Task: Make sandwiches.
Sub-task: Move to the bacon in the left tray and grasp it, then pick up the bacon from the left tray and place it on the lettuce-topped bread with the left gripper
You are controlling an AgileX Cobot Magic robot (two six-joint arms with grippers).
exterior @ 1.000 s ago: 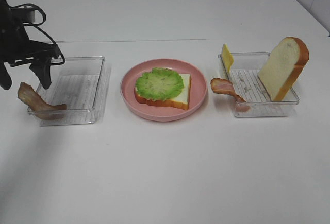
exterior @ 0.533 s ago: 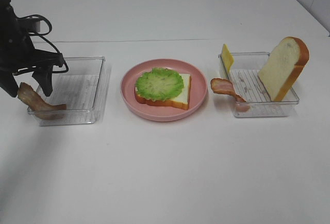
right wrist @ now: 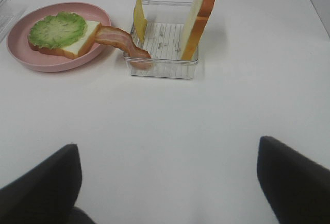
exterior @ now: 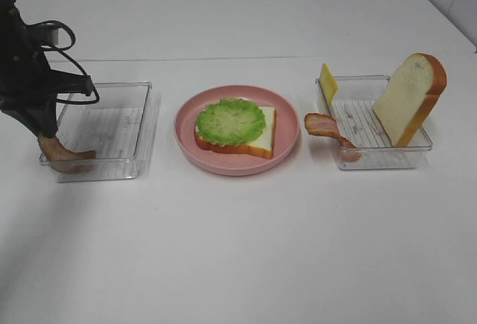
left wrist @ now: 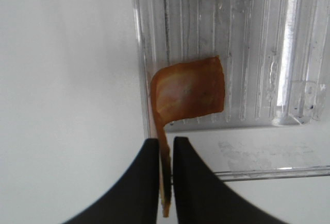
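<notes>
My left gripper (exterior: 46,133) is shut on the raised outer end of a reddish-brown bacon strip (exterior: 68,157) that hangs over the left wall of the left clear tray (exterior: 143,115). The left wrist view shows both black fingers (left wrist: 149,183) pinching the bacon strip (left wrist: 191,92). On the pink plate (exterior: 223,167) lies a bread slice topped with a lettuce leaf (exterior: 231,121). The right tray (exterior: 417,149) holds another bacon strip (exterior: 324,126), a cheese slice (exterior: 328,82) and an upright bread slice (exterior: 410,97). My right gripper (right wrist: 170,183) is open above bare table, short of that tray (right wrist: 165,69).
White table all around. A seam runs across the table behind the trays. The right arm does not show in the exterior high view.
My left gripper came down around the end of the bacon strip and shut on it. The right gripper and the other food have not moved.
</notes>
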